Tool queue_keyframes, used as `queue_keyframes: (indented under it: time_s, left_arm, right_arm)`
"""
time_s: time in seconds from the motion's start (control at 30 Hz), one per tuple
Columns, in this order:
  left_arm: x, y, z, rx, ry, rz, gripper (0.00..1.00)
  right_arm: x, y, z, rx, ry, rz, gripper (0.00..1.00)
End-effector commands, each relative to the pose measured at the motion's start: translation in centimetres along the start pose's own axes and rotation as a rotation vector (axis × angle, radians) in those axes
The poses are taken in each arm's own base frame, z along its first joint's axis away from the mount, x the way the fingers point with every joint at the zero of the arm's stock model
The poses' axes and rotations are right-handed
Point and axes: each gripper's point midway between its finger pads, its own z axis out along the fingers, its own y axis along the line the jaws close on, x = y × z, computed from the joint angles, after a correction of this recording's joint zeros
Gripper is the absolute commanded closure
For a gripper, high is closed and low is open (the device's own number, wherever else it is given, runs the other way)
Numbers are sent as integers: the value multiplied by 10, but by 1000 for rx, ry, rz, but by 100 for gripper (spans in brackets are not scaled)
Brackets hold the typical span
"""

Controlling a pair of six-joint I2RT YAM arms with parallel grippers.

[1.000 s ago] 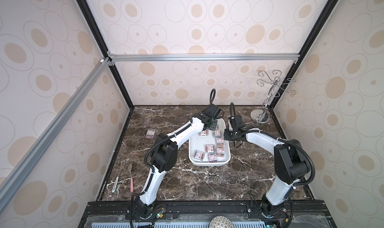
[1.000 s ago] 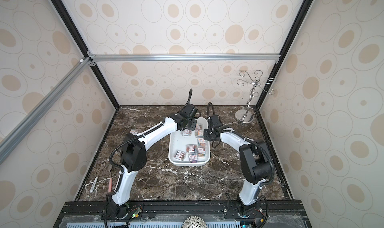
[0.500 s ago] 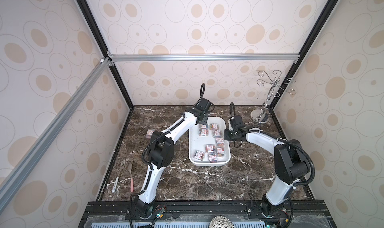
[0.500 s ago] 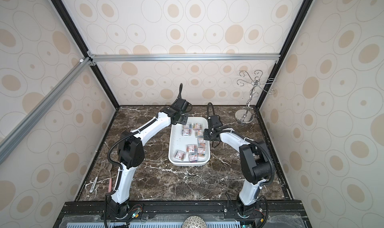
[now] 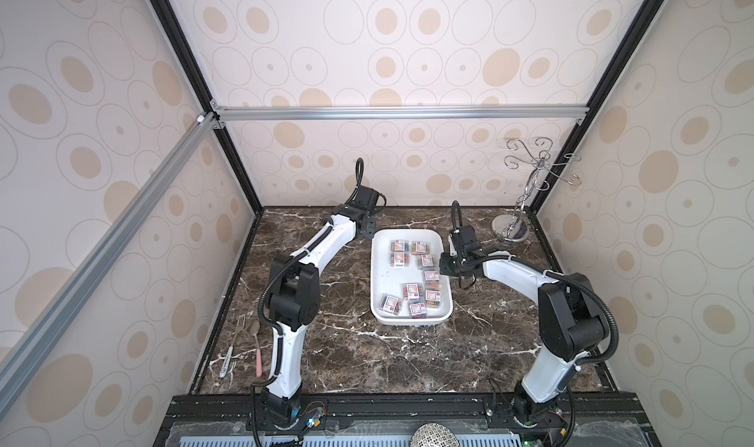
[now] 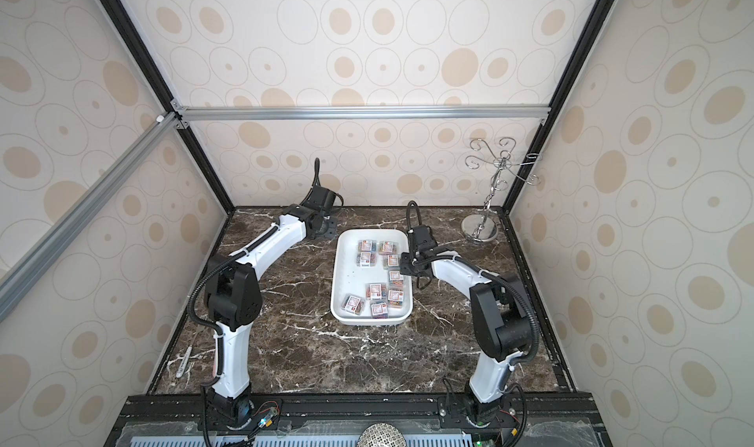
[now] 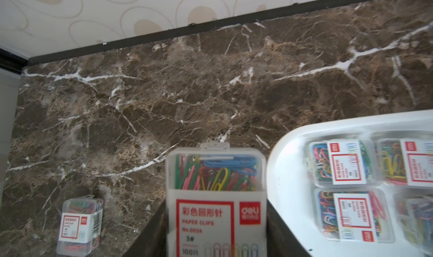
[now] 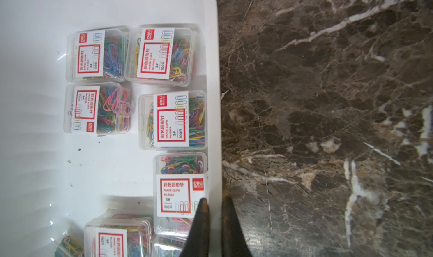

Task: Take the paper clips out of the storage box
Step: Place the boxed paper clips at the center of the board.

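The storage box [image 5: 379, 298] is a shallow white tray in the middle of the marble table, seen in both top views. Several clear boxes of paper clips [image 5: 412, 290] lie in it. My left gripper [image 7: 216, 206] is shut on one box of paper clips [image 7: 216, 173] and holds it over the marble just off the tray's far left corner [image 5: 367, 231]. Another box of clips [image 7: 79, 225] lies on the table to the left of it. My right gripper [image 8: 215, 211] is shut on the tray's right rim [image 8: 216, 127], one finger inside and one outside [image 5: 444, 263].
A chrome hook stand [image 5: 510, 229] rises at the far right corner. A fork [image 5: 240, 326] and a spoon [image 5: 256, 343] lie along the left edge. Patterned walls close in three sides.
My left arm has swung left from above the tray's far end to beyond its far left corner, carrying a box of clips. The right arm has stayed on the rim.
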Motion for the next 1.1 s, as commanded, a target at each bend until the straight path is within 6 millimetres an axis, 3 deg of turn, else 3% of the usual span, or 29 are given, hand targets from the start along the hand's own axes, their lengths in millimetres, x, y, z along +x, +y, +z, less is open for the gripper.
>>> queue_keyframes:
  time_s: [0.0,0.43,0.73,1.07]
  left_arm:
    - [-6,22,-6,-5,-35,-2,48]
    - [60,87,27,-34,73,-62,50]
    - [97,109,48,-42,152,-60,51]
    - [114,115,59,-24,193,-30,51]
  right_arm:
    - [26,-12,11,47,101,2,100]
    - [23,-11,12,51,110,-8,100]
    - [21,-9,11,46,110,-5,100]
    - [21,-8,12,38,114,0,100]
